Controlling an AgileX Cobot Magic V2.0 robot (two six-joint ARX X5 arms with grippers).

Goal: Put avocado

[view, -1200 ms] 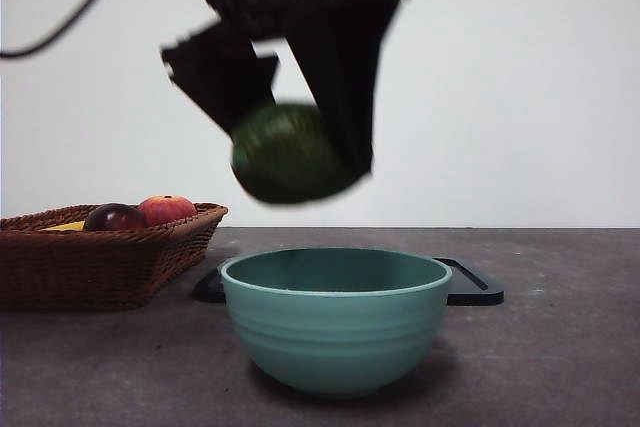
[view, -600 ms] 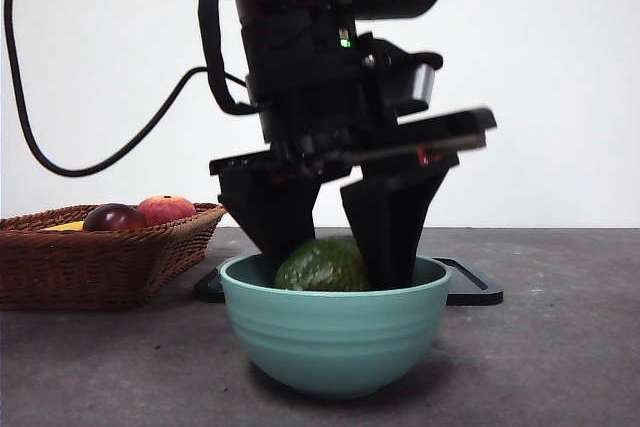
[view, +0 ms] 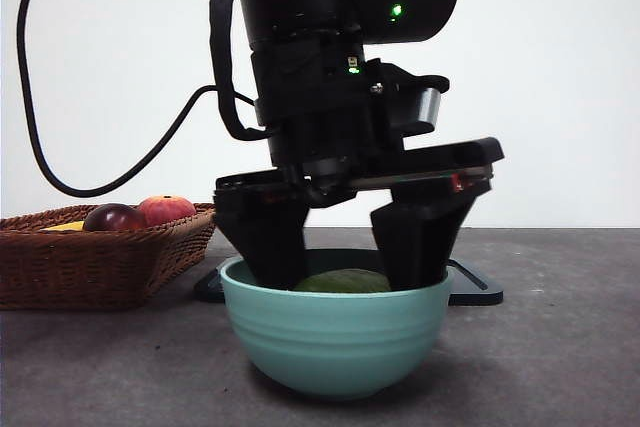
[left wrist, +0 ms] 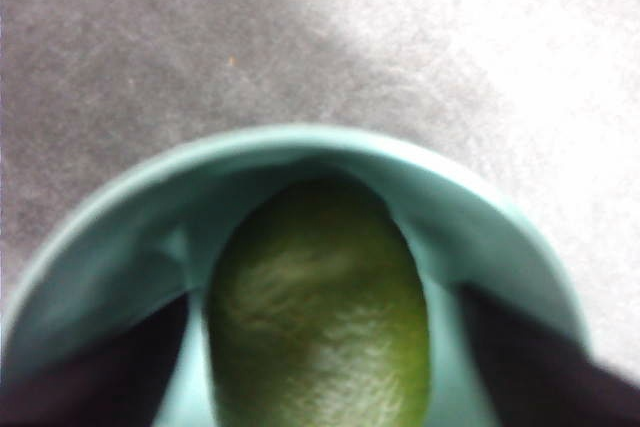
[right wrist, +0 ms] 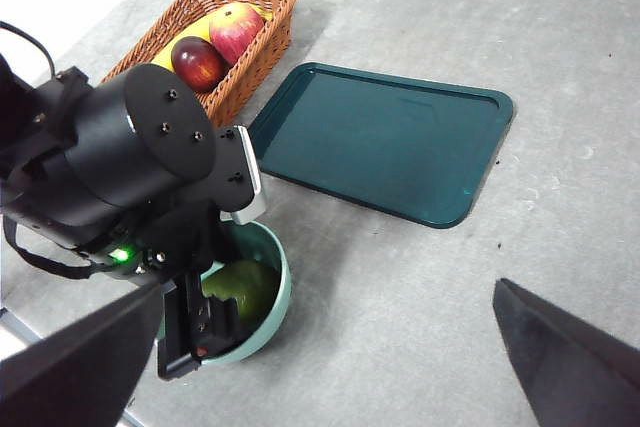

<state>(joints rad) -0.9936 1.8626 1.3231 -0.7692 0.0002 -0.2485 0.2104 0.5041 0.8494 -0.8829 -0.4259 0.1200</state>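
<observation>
Teal bowl [view: 335, 332]: one, on the grey table [view: 560, 347], holding the avocado [view: 343, 282], which sits low inside with only its top above the rim.
Left gripper [view: 345, 257]: spread wide, avocado released; one jaw at the fruit's 9 o'clock, one at its 3 o'clock, both apart from it in the left wrist view.
Right gripper [right wrist: 330, 367]: parted, holding nothing, waiting well apart.
Risk: both jaws reach below the rim, so a slanted lift could probably hook the wall and tip or drag the bowl.
Risk: the rounded fruit may rock if a jaw brushes it.
Count: one avocado, one bowl, one dark tray [right wrist: 385, 137], one wicker basket [right wrist: 250, 22] with a maroon fruit [right wrist: 197, 62], a red-orange fruit [right wrist: 235, 29] and a yellow banana.
</observation>
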